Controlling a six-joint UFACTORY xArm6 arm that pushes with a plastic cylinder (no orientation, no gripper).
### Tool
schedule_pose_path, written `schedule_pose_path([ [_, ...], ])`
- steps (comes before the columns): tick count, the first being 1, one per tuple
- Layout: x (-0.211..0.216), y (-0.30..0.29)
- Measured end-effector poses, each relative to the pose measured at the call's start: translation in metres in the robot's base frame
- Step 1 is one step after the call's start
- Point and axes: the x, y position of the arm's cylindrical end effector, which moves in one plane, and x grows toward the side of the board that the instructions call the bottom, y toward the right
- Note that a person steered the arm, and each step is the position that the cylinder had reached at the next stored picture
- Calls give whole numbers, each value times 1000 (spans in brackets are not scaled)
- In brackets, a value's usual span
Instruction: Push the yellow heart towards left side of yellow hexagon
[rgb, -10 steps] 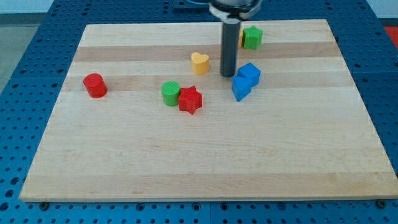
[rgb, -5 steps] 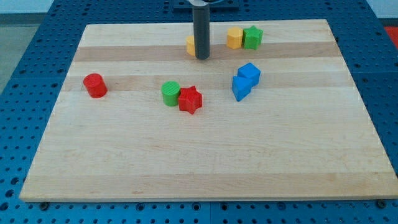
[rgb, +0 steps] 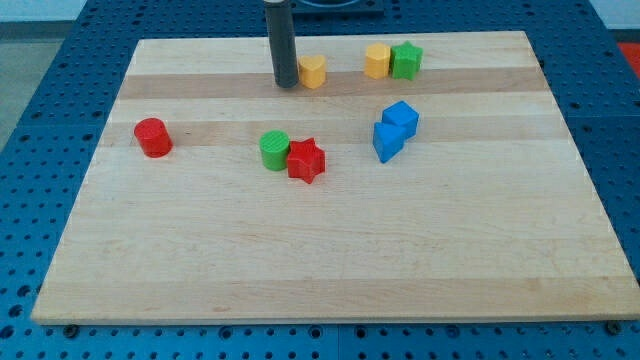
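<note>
The yellow heart (rgb: 313, 71) lies near the view's top, left of centre. The yellow hexagon (rgb: 377, 61) sits further to the view's right, touching a green star (rgb: 406, 61) on its right side. A gap of bare board separates the heart from the hexagon. My tip (rgb: 286, 84) rests on the board just to the view's left of the heart, close to it or touching it.
Two blue blocks (rgb: 394, 130) sit together right of centre. A green cylinder (rgb: 274, 150) touches a red star (rgb: 306, 160) near the middle. A red cylinder (rgb: 153, 137) stands at the view's left. The wooden board (rgb: 320, 260) lies on a blue perforated table.
My tip has moved from right of the heart up and over to its left. The heart has shifted towards the view's top, onto the hexagon's row.
</note>
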Motion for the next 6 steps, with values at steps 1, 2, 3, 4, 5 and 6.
schedule_pose_path([
  [1, -8, 15],
  [2, -8, 32],
  [3, -8, 39],
  [4, -3, 39],
  [5, 16, 41],
  [6, 19, 52],
])
